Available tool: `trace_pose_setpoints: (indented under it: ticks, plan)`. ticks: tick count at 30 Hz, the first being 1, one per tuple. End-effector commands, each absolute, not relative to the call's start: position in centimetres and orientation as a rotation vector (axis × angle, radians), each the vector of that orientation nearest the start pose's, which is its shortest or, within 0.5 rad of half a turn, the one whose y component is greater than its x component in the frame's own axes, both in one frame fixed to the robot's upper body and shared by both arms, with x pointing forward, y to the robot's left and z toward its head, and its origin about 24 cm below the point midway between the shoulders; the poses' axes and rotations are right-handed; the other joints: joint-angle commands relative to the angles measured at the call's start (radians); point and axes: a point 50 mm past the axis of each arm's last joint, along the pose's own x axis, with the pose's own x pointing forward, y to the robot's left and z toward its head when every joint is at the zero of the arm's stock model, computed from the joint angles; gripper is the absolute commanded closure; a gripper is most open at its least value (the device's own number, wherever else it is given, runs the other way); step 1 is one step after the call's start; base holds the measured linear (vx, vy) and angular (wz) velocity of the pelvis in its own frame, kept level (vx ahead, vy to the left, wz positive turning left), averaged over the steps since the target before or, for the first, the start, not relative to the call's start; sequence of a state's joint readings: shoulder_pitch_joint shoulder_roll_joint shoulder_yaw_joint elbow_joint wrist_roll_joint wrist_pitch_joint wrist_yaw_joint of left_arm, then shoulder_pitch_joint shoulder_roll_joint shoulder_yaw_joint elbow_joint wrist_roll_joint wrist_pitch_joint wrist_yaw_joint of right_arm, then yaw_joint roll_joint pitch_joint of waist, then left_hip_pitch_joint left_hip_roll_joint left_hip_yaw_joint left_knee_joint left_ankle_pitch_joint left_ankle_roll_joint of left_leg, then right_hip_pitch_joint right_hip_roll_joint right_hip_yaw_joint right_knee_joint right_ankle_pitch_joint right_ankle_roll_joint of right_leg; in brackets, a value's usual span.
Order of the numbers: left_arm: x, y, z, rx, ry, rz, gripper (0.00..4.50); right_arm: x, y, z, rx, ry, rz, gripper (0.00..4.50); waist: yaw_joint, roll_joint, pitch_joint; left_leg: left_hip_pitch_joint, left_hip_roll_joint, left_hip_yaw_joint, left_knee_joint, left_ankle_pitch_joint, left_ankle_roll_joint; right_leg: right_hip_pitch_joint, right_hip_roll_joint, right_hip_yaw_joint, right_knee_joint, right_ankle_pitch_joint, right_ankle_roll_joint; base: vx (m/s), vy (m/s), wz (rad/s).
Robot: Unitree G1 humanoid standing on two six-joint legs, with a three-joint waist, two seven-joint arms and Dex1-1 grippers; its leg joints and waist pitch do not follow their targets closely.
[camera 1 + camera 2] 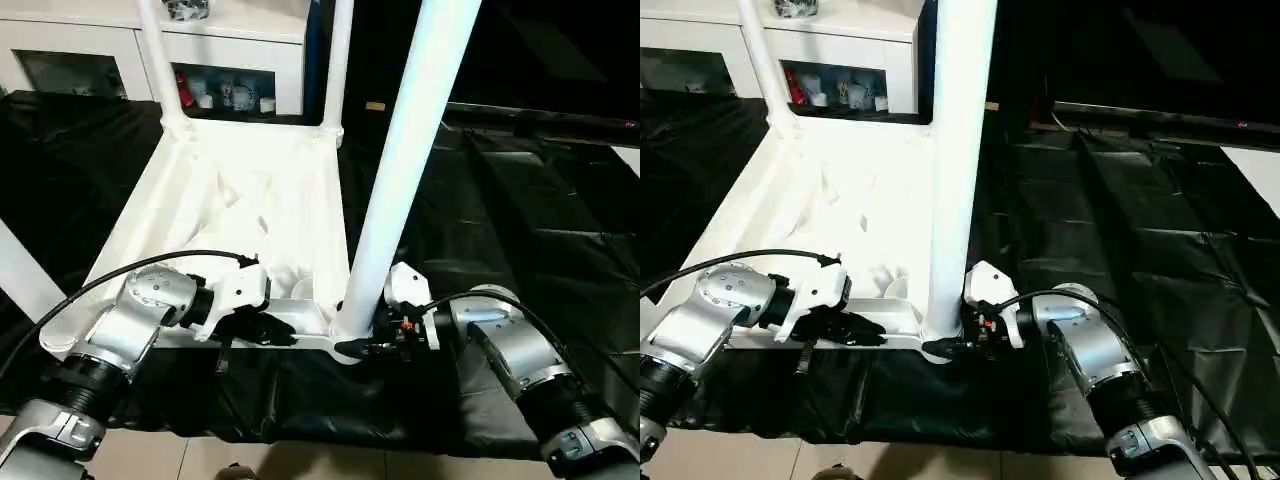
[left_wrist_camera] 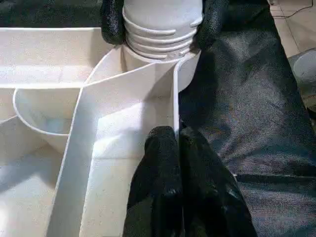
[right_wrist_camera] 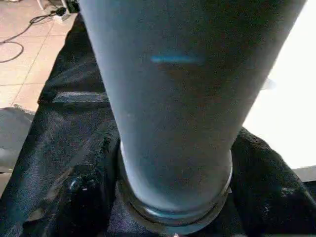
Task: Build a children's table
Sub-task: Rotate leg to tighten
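Right jaws grasp near leg base; left jaws clenched on tabletop edge.

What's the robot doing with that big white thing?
It's building a children's table. The white table top lies upside down on a black-draped surface, with legs already standing in its far corners. The right gripper has its fingers around the bottom of a near leg, right at the corner socket. The left gripper, fingers shut, presses on the table top's near edge beside it.
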State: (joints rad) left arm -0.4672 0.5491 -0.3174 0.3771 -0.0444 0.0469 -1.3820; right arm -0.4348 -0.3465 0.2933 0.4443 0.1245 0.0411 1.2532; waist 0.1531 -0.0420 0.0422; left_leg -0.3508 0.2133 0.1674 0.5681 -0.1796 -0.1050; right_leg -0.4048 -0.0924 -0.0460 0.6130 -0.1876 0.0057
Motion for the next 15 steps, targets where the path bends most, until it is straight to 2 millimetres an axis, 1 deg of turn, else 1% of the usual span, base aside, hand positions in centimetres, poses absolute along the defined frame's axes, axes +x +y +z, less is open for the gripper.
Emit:
trace_pose_setpoints:
  ticks: [1, 4, 5, 6, 7, 8, 9, 10, 11, 12, 13, 14, 15]
  plan:
    - [28.7, 16.2, 6.1, 0.52, 0.449, -1.509, 4.5, 27.8, -11.5, 4.0, -0.215, 0.312, 1.51, 1.76, -0.001, 0.008, -0.056, 0.004, 0.012, 0.009, -0.067, -0.224, 0.018, 0.047, -0.036, 0.028, -0.056, -0.123, -0.22, 0.0, 0.0, 0.0]
    - [29.1, 15.8, 6.0, 0.496, 0.429, -1.463, 4.5, 27.6, -11.3, 3.7, -0.191, 0.307, 1.49, 1.77, 0.001, 0.008, -0.056, 0.004, 0.012, 0.01, -0.067, -0.236, 0.016, 0.046, -0.037, 0.029, -0.058, -0.138, -0.217, 0.0, 0.0, 0.0]
    - [29.7, 15.3, 6.0, 0.484, 0.407, -1.396, 4.5, 27.8, -10.9, 3.5, -0.158, 0.289, 1.435, 1.77, 0.003, 0.008, -0.055, 0.005, 0.012, 0.01, -0.068, -0.245, 0.015, 0.045, -0.037, 0.029, -0.06, -0.153, -0.215, 0.0, 0.0, 0.0]
    - [30.1, 15.0, 6.1, 0.483, 0.395, -1.351, 4.5, 27.9, -10.7, 3.4, -0.14, 0.279, 1.397, 1.77, 0.005, 0.008, -0.053, 0.007, 0.012, 0.01, -0.068, -0.253, 0.008, 0.041, -0.038, 0.03, -0.063, -0.169, -0.213, 0.0, 0.0, 0.0]
    - [30.3, 14.8, 6.1, 0.483, 0.389, -1.33, 4.5, 28.0, -10.6, 3.3, -0.132, 0.275, 1.379, 1.77, 0.007, 0.006, -0.052, 0.013, 0.012, 0.01, -0.07, -0.282, 0.001, 0.038, -0.039, 0.032, -0.069, -0.208, -0.207, 0.0, 0.0, 0.0]
    - [30.6, 14.5, 6.1, 0.475, 0.39, -1.304, 4.5, 28.2, -10.3, 3.1, -0.131, 0.268, 1.332, 1.77, 0.005, 0.004, -0.052, 0.01, 0.011, 0.009, -0.072, -0.289, 0.0, 0.041, -0.039, 0.031, -0.071, -0.232, -0.199, 0.0, 0.0, 0.0]
    - [30.9, 14.0, 6.1, 0.459, 0.381, -1.268, 4.5, 28.6, -9.9, 2.8, -0.116, 0.269, 1.264, 1.77, 0.003, 0.005, -0.051, 0.006, 0.011, 0.006, -0.075, -0.296, -0.009, 0.043, -0.042, 0.032, -0.072, -0.272, -0.181, 0.0, 0.0, 0.0]
    - [31.1, 13.6, 6.1, 0.447, 0.375, -1.242, 4.5, 28.8, -9.6, 2.6, -0.105, 0.272, 1.215, 1.77, 0.001, 0.006, -0.049, 0.006, 0.011, 0.006, -0.077, -0.306, -0.013, 0.04, -0.043, 0.032, -0.076, -0.299, -0.173, 0.0, 0.0, 0.0]
    - [31.3, 13.0, 6.2, 0.44, 0.371, -1.218, 4.5, 29.3, -9.2, 2.2, -0.09, 0.278, 1.134, 1.78, -0.004, 0.001, -0.05, 0.006, 0.01, 0.002, -0.078, -0.318, -0.024, 0.041, -0.044, 0.031, -0.08, -0.348, -0.152, 0.0, 0.0, 0.0]
    - [31.5, 12.5, 6.2, 0.438, 0.364, -1.196, 4.5, 29.5, -8.9, 1.9, -0.076, 0.287, 1.076, 1.78, -0.008, 0.001, -0.049, 0.003, 0.009, 0.002, -0.08, -0.316, -0.027, 0.04, -0.043, 0.031, -0.081, -0.354, -0.147, 0.0, 0.0, 0.0]
    - [31.7, 11.6, 6.2, 0.431, 0.357, -1.168, 4.5, 29.9, -8.3, 1.6, -0.06, 0.296, 0.992, 1.78, -0.017, 0.003, -0.045, 0.001, 0.008, -0.001, -0.083, -0.33, -0.037, 0.038, -0.045, 0.03, -0.085, -0.398, -0.134, 0.0, 0.0, 0.0]
    - [31.8, 11.0, 6.1, 0.423, 0.353, -1.15, 4.5, 30.1, -7.8, 1.3, -0.054, 0.3, 0.934, 1.78, -0.02, 0.003, -0.045, -0.001, 0.007, -0.003, -0.084, -0.334, -0.042, 0.04, -0.045, 0.028, -0.087, -0.426, -0.123, 0.0, 0.0, 0.0]
    - [31.9, 10.4, 6.1, 0.418, 0.348, -1.129, 4.5, 30.3, -7.3, 1.1, -0.052, 0.31, 0.874, 1.78, -0.024, 0.003, -0.048, -0.004, 0.005, -0.007, -0.085, -0.33, -0.047, 0.044, -0.049, 0.026, -0.09, -0.455, -0.105, 0.0, 0.0, 0.0]
